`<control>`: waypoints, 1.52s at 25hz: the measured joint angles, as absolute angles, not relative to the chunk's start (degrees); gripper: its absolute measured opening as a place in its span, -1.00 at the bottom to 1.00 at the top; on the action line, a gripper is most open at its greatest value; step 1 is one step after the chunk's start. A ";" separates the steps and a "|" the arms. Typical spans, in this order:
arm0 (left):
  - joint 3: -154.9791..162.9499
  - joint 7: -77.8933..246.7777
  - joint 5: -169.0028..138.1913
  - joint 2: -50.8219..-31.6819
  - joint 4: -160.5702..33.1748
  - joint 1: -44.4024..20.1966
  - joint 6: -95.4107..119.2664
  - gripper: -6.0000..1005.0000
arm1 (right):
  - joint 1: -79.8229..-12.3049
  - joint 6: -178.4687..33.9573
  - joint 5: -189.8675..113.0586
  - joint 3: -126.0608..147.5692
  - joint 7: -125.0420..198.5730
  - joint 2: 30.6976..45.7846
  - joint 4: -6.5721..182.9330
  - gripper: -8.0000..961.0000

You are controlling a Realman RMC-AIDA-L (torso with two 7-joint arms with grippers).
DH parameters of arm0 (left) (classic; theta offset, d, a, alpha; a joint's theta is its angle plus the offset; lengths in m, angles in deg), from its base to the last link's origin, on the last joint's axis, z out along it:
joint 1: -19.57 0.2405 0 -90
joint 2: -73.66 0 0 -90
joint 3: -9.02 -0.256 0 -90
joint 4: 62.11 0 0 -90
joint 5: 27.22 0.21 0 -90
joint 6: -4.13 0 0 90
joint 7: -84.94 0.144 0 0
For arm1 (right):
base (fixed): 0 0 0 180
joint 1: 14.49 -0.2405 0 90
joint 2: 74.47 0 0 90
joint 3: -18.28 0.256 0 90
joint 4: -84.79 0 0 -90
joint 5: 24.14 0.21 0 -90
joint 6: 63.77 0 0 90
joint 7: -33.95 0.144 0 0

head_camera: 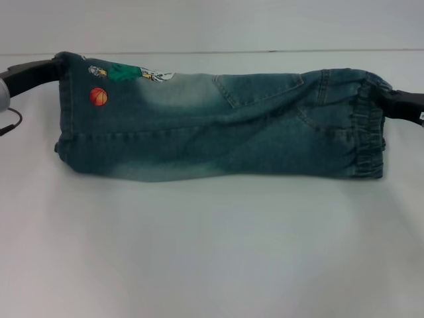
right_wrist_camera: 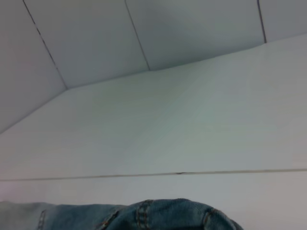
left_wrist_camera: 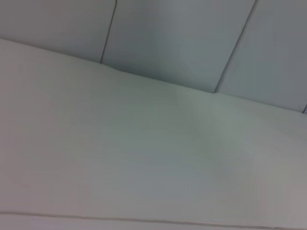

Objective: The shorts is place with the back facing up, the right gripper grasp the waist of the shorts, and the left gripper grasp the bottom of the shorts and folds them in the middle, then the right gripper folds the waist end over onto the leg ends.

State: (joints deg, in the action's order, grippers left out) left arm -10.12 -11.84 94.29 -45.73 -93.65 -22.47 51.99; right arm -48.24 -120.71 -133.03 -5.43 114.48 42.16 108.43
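The blue-green denim shorts (head_camera: 218, 132) are folded lengthwise and stretched across the head view, with the upper edge taut and the cloth hanging down from it. At the left end, my left gripper (head_camera: 53, 66) is shut on the bottom of the shorts (head_camera: 66, 112), close to the orange basketball patch (head_camera: 98, 97) and the cartoon (head_camera: 126, 71). The ruffled waist (head_camera: 368, 132) is at the right end, and my right gripper (head_camera: 387, 99) is shut on its top corner. A back pocket (head_camera: 258, 89) faces me. A denim fold (right_wrist_camera: 158, 215) fills the lower edge of the right wrist view.
A white table (head_camera: 212, 252) spreads out in front of and below the shorts. A pale panelled wall (head_camera: 212, 23) rises behind the table's far edge. The left wrist view holds only the white table surface (left_wrist_camera: 144, 158) and the wall panels (left_wrist_camera: 182, 38).
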 joint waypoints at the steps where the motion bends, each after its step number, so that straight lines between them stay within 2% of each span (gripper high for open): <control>1: -10.31 -11.72 94.23 -45.73 -93.65 -22.58 51.94 -0.98 | -48.24 -120.67 -132.99 -5.54 114.36 42.21 108.30 -0.86; 5: -10.93 -10.94 93.62 -46.00 -93.62 -23.03 50.92 -0.98 | -48.33 -120.20 -132.97 -5.85 114.72 42.51 108.25 -0.86; 9: -11.44 -10.83 92.98 -46.72 -94.01 -22.93 48.94 -0.67 | -48.26 -120.06 -132.94 -5.96 115.02 42.54 108.25 -0.85; 15: -11.54 -9.50 91.12 -46.82 -94.08 -22.02 49.56 -0.30 | -47.81 -120.22 -133.21 -6.12 116.88 41.82 108.25 -0.36; 19: -11.56 -9.26 90.80 -46.83 -94.10 -21.11 51.78 -0.06 | -47.34 -121.17 -133.24 -7.98 120.12 40.80 108.73 -0.08; 20: -11.56 -9.23 90.76 -46.83 -94.11 -21.01 52.11 0.01 | -47.21 -121.53 -133.24 -8.82 121.37 40.35 108.94 -0.02; 22: -11.55 -8.59 90.15 -46.83 -94.17 -20.44 53.81 0.16 | -47.12 -122.40 -133.27 -10.27 123.50 39.46 109.04 0.50; 29: -11.52 -2.20 83.76 -47.01 -94.20 -16.46 66.54 0.74 | -47.01 -129.43 -135.10 -16.80 134.91 35.48 113.93 0.67; 35: -11.55 0.18 83.77 -46.78 -93.92 -13.40 81.44 0.86 | -48.88 -141.38 -146.38 -18.82 150.09 32.05 124.80 0.76; 38: -11.60 0.18 84.12 -46.86 -93.98 -12.44 88.69 0.86 | -51.36 -147.90 -153.02 -20.07 155.85 30.99 128.81 0.75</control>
State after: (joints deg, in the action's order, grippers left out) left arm -11.60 0.18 84.12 -46.86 -93.98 -12.44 88.69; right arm -51.36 -147.90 -153.02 -20.07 155.85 30.99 128.81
